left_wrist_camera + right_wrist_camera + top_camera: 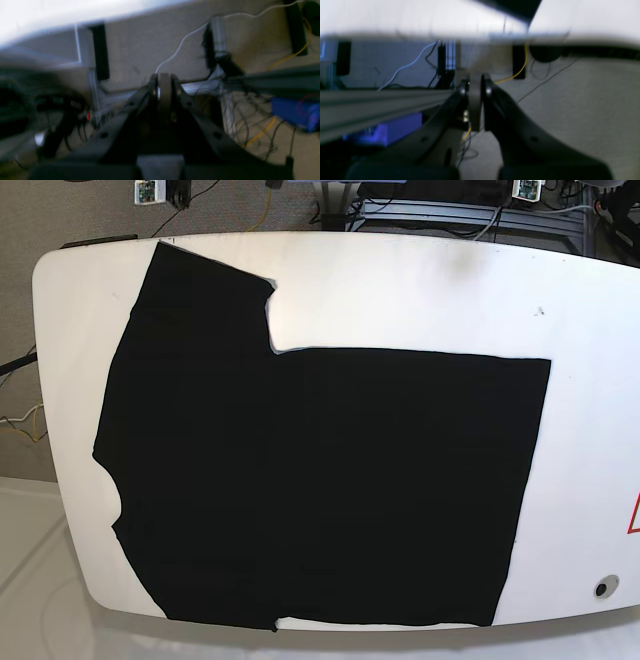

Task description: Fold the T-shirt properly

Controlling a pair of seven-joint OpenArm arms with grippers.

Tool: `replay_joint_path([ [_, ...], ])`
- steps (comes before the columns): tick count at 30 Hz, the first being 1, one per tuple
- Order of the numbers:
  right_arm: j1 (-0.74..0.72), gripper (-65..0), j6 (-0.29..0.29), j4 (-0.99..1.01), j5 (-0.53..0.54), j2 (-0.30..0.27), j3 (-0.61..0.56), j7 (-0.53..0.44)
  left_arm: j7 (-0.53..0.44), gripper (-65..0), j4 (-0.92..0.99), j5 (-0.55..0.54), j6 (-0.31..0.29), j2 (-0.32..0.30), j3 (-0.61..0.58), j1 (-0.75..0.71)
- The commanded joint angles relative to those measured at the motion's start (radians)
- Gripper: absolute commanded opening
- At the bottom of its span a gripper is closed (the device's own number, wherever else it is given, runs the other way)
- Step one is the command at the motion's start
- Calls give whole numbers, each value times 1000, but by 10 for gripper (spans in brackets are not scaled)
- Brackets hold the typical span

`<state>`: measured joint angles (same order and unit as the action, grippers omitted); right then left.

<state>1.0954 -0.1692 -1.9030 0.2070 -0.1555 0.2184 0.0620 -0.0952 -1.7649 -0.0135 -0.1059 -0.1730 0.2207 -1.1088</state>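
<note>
I saw the T-shirt spread flat across the tabletop; left end effector and right end effector were both clenched, empty.

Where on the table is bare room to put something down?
The white table is bare along the far edge beyond the T-shirt's body, and in the strip by its hem. The shirt covers most of the rest, reaching the near edge.

A robotics lab: a white worktop on grey carpet, aluminium frame rails beyond the left claw, loose white cable and yellow cable trailing past a blue box.
</note>
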Motion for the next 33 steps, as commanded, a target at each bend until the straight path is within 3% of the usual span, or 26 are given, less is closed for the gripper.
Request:
replay_joint_path([
  [1, 12, -650, -9, -59, 4, 14, -7, 3, -21, -650, -84, 1, 7, -11, -1, -28],
  [8, -25, -650, -10, -80, 0, 22, -8, 9, 3, -638, -164, -1, 9, -24, -8, -18],
  [10, -40, -650, -10, -67, 0, 21, -4, -1, 11, -612, -168, -6, 9, -34, -11, -3],
  [12, -74, -650, -12, -28, 0, 13, 13, -25, 12, -535, -157, -50, 4, -90, -15, 42],
  [18, -98, -639, -19, -28, 3, 12, 24, -28, 10, -520, -155, -72, 4, -115, -14, 63],
  [22, -106, -596, -25, -38, 19, 13, 36, -31, 18, -498, -163, -67, 1, -129, -14, 62],
  [33, -135, -426, -20, -54, 16, 15, 51, -30, 23, -362, -180, -74, -6, -130, 9, 62],
])
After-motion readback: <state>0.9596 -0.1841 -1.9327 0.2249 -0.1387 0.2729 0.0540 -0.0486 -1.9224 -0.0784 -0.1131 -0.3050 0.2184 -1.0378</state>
